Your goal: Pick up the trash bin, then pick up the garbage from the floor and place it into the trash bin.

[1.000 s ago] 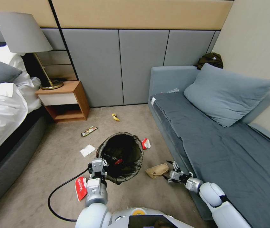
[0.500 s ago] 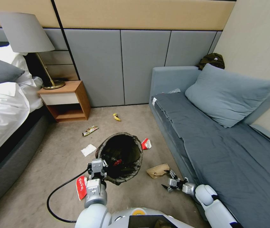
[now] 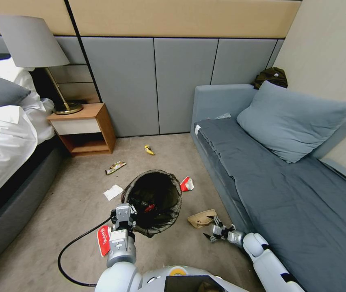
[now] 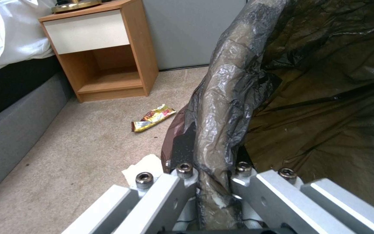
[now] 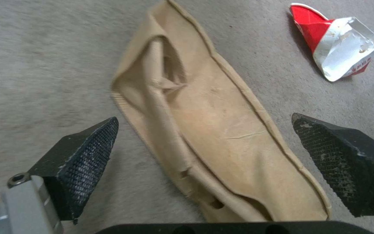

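Note:
The trash bin (image 3: 155,199), lined with a black bag, hangs just off the carpet. My left gripper (image 3: 123,211) is shut on its near rim; the left wrist view shows the bag-covered rim (image 4: 221,107) pinched between the fingers (image 4: 182,182). My right gripper (image 3: 213,229) is open and low over the tan paper bag (image 3: 201,218). In the right wrist view the bag (image 5: 213,130) lies between the two pads (image 5: 87,146). More garbage lies around: a red-and-white wrapper (image 3: 187,183) (image 5: 338,55), a red wrapper (image 3: 103,240), a white tissue (image 3: 112,192), a brown wrapper (image 3: 115,167) (image 4: 153,117) and a yellow piece (image 3: 149,150).
A grey sofa (image 3: 262,190) runs close along my right arm. A wooden nightstand (image 3: 84,129) with a lamp (image 3: 33,42) and a bed (image 3: 2,154) stand on the left. A black cable (image 3: 73,247) loops in the air by my left arm.
My right gripper has dropped lower and drawn back toward my base, ending over the tan paper bag. The left gripper keeps its hold on the bin.

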{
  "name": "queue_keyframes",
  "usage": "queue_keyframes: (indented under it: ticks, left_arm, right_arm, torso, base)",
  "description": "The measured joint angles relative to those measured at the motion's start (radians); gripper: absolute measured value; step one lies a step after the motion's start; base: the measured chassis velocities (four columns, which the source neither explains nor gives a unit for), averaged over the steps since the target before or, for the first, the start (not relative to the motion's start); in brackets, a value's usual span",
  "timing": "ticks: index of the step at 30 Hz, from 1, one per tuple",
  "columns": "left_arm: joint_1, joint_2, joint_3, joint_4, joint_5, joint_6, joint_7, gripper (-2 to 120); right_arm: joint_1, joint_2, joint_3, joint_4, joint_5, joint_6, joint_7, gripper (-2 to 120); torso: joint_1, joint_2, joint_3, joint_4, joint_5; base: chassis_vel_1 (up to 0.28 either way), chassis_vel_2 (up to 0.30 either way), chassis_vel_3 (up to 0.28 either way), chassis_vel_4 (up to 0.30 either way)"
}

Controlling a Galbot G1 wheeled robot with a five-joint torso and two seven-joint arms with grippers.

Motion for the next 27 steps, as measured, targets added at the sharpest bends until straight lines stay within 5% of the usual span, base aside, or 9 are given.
queue_keyframes:
  ticks: [7, 27]
  left_arm:
    - [0.002, -0.002, -0.002, -0.002, 0.002, 0.001, 0.000, 0]
    - [0.003, -0.004, -0.001, 0.002, 0.005, 0.001, -0.002, 0]
  right_arm:
    - [0.046, 0.003, -0.013, -0.075, 0.021, 0.010, 0.008, 89]
    - [0.052, 0.023, -0.026, -0.132, 0.070, 0.026, 0.018, 16]
  torso:
    - [0.000, 0.000, 0.000, 0.0004, -0.0002]
    - [0.000, 0.000, 0.000, -0.0001, -0.0004]
  base:
    - [0.000, 0.000, 0.000, 0.000]
    - [0.000, 0.000, 0.000, 0.000]
